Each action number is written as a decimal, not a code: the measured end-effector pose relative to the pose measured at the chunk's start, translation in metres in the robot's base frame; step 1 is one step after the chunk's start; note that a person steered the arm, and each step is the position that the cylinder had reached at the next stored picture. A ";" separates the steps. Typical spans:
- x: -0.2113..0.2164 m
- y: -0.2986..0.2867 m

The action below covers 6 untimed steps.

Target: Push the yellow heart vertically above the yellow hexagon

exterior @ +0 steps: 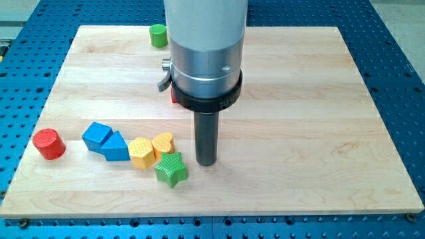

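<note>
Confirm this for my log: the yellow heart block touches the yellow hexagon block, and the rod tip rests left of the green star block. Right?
Not quite. The camera view shows my tip to the right of the green star block, not left. The yellow heart block does touch the yellow hexagon block.

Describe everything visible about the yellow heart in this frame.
The yellow heart is a small, matte, plastic-looking block lying flat on the wooden board, low and left of centre. Its left side touches the yellow hexagon; the green star sits just below it, close or touching. My tip stands to its right, apart from it.
</note>
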State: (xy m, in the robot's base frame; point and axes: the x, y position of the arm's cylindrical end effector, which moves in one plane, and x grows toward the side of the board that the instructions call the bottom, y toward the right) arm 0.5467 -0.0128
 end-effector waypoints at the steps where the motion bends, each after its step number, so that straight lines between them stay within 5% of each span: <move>1: 0.010 -0.029; 4: -0.003 -0.052; 6: -0.056 -0.064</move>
